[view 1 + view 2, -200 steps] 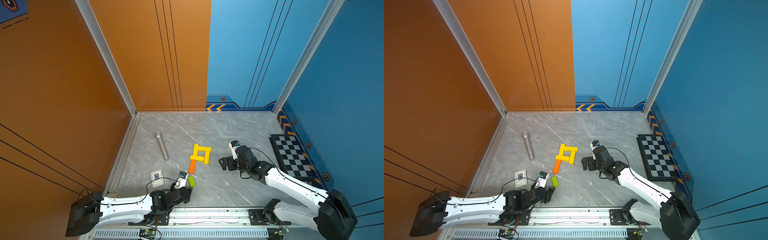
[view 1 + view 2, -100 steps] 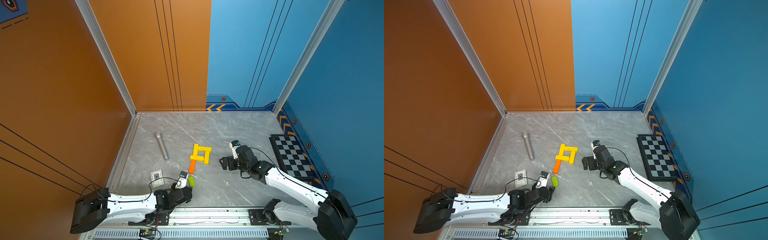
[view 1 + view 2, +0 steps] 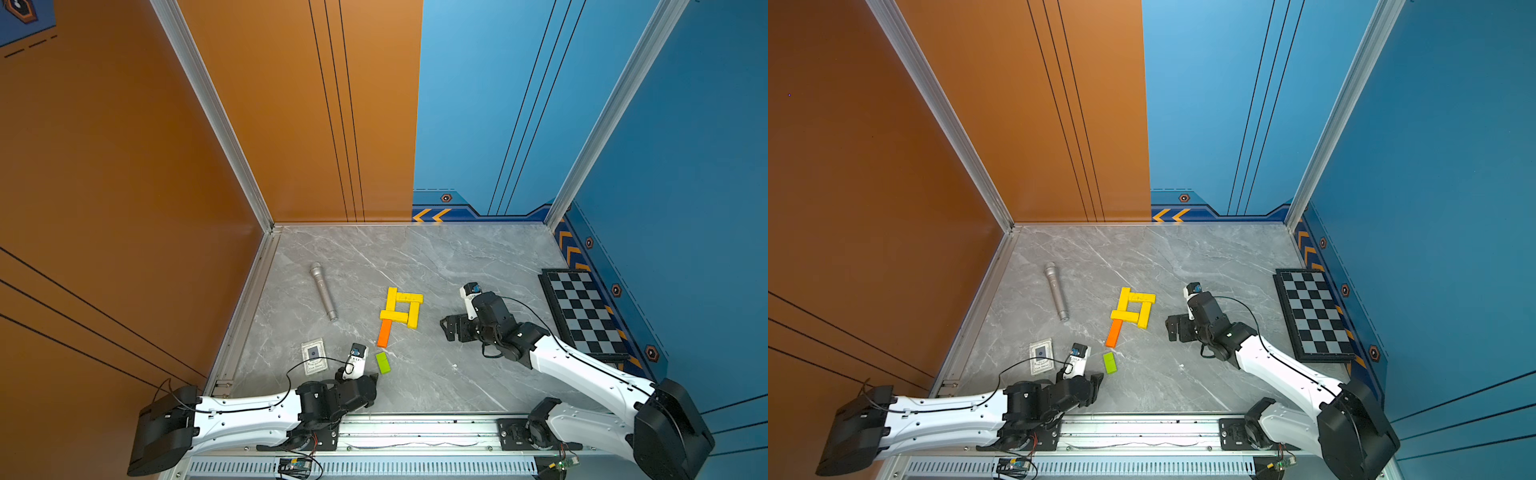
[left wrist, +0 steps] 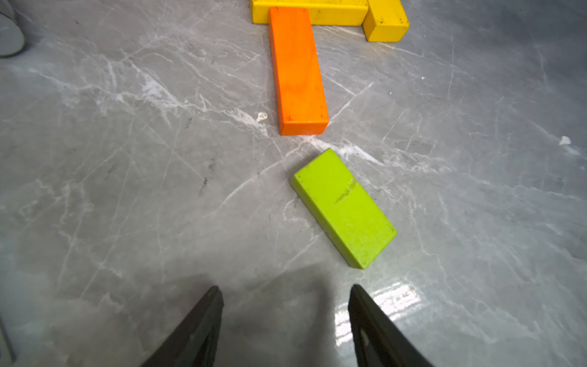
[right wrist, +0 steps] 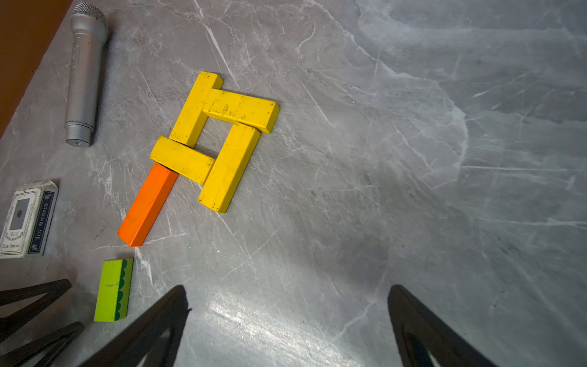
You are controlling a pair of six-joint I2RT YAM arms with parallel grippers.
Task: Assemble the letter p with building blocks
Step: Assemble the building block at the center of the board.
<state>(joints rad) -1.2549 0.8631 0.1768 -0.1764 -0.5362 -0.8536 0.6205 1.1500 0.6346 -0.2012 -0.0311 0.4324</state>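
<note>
The counter [image 3: 415, 257] carries the board [image 3: 584, 309] at its right edge, the mic [image 3: 323, 291] toward the left, and the letter between them. Over the last second the left arm [image 3: 249, 411] has folded back slightly toward its rail. The left gripper [image 3: 374, 379] is open and empty, with its tips just short of the green bar [image 3: 382, 363], which has not shifted and lies free on the counter. The right gripper [image 3: 446, 330] is spread wide and empty, parked near the right side of the loop [image 3: 390, 301], as before. The loop is closed and the orange bar [image 3: 384, 333] butts against its lower left corner. The green bar comes next, near the orange end but apart from it and skewed off its line. By judgement the stem is therefore not yet straight, and this last bar needs turning and closing up. The left wrist view shows that gap and skew most plainly. Only the right wrist view shows the scalloped dark pattern on the green bar's side and the print on the deck [image 5: 27, 219]. Only the top views show the board.
</note>
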